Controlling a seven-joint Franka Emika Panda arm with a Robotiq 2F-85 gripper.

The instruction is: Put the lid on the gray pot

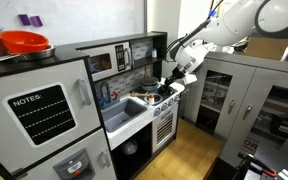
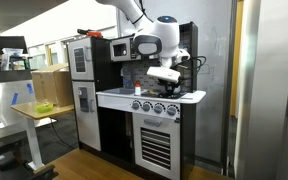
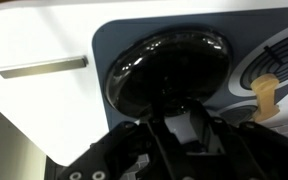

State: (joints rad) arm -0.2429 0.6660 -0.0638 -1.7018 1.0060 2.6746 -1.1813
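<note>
In the wrist view a dark, glossy round lid (image 3: 169,65) rests just in front of my gripper (image 3: 179,125). The fingers seem closed on its knob. The lid is on the dark stove top of the toy kitchen. The gray pot does not show in the wrist view. In both exterior views the gripper (image 1: 172,76) (image 2: 164,75) hovers low over the stove counter (image 2: 149,97).
A burner ring (image 3: 282,55) with a yellow object (image 3: 267,95) lies right of the lid. The white counter (image 3: 44,35) has a gray slot (image 3: 42,67). A sink basin (image 1: 124,112) is beside the stove. A red-orange bowl (image 1: 24,42) sits on the fridge top.
</note>
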